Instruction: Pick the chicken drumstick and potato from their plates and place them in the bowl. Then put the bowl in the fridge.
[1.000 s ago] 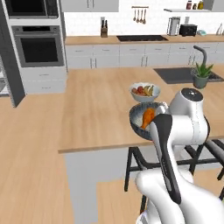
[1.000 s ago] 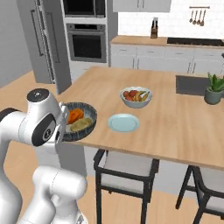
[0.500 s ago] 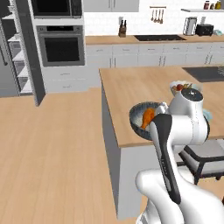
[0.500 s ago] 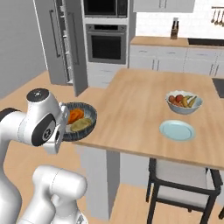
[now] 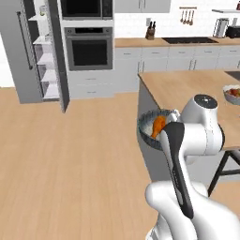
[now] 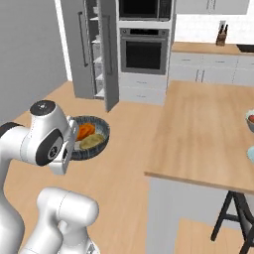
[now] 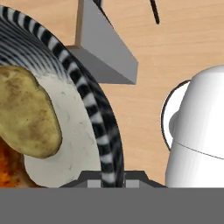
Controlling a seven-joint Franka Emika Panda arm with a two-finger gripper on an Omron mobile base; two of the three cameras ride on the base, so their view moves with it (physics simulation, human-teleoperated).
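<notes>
Clamped tight on the rim of the bowl (image 6: 92,141), drumstick (image 6: 85,130) and potato (image 7: 27,113) riding inside, off the counter. Fridge (image 5: 33,51) open ahead-left. Better keep it level and approach slow toward a shelf.

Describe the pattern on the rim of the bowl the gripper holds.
The bowl rim has dark and white stripes, clearest in the hand view.

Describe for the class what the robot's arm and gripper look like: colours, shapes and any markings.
The arm is glossy white, built of fat rounded segments. Its joints end in dark grey round caps, and a dark grey band runs along one link. No cables or lettering show. The gripper has two small grey fingertips with squared ends in the hand view.
</notes>
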